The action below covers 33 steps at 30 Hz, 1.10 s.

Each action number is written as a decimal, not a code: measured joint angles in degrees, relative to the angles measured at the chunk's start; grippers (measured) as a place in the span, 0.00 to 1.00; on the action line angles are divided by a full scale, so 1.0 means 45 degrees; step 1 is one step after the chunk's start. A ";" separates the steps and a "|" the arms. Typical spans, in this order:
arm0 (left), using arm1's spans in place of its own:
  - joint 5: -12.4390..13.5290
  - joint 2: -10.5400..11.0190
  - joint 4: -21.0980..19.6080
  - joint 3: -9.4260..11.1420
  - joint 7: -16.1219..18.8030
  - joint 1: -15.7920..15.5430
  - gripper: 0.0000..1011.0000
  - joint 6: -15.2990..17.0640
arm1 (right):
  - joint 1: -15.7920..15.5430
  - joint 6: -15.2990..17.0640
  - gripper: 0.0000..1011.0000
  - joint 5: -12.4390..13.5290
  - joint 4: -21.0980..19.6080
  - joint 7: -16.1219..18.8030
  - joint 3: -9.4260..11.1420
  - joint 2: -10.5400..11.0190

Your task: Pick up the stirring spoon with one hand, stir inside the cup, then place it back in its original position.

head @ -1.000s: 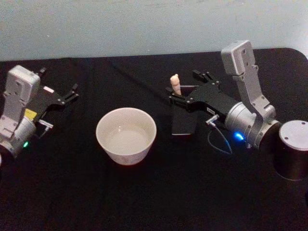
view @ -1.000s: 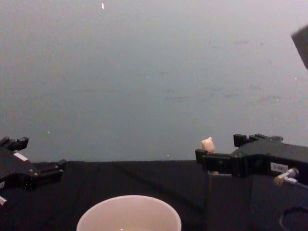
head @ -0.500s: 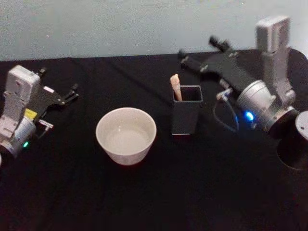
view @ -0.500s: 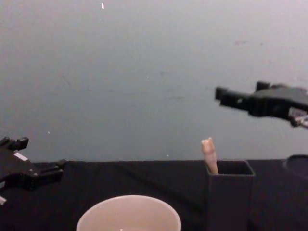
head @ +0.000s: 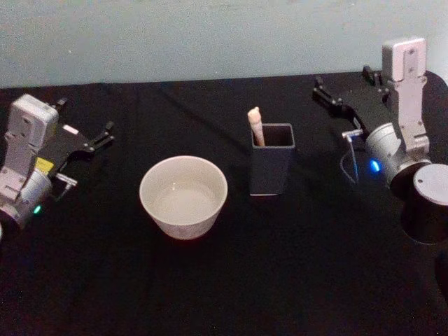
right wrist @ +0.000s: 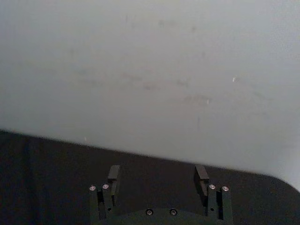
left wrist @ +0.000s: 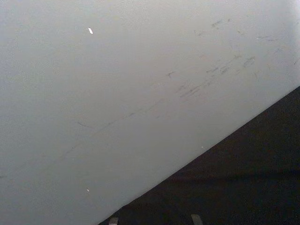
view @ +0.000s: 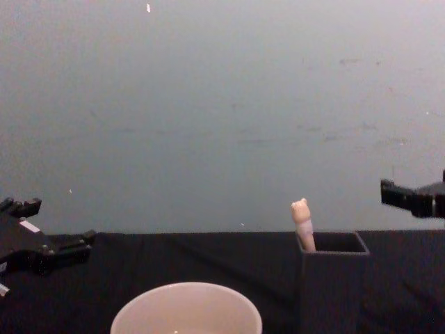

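The stirring spoon [head: 256, 127] stands in the dark grey square holder [head: 271, 166], its original position, with only the cream handle and its animal knob [view: 300, 209] showing above the rim. The cream-white cup [head: 183, 197] sits on the table to the left of the holder [view: 332, 278], and its rim [view: 186, 307] shows low in the chest view. My right gripper [head: 341, 78] hovers open and empty at the back right, well clear of the holder; the right wrist view shows its fingers [right wrist: 114, 174] spread wide. My left gripper [head: 85, 116] rests open at the far left.
A black cloth [head: 280, 280] covers the table, which ends at a pale wall [head: 210, 35] behind. A dark cylindrical part of the right arm [head: 425, 210] stands at the right edge. Open cloth lies in front of the cup and the holder.
My right gripper, earlier around the spoon handle at the holder, has risen and drawn back to the right. The spoon stays in the holder. The left arm has not moved.
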 joint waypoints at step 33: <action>0.0000 0.0000 0.0000 0.0001 0.0000 -0.0001 0.99 0.0000 | 0.0099 0.0435 0.99 -0.0262 0.0481 0.0259 -0.0045 0.0013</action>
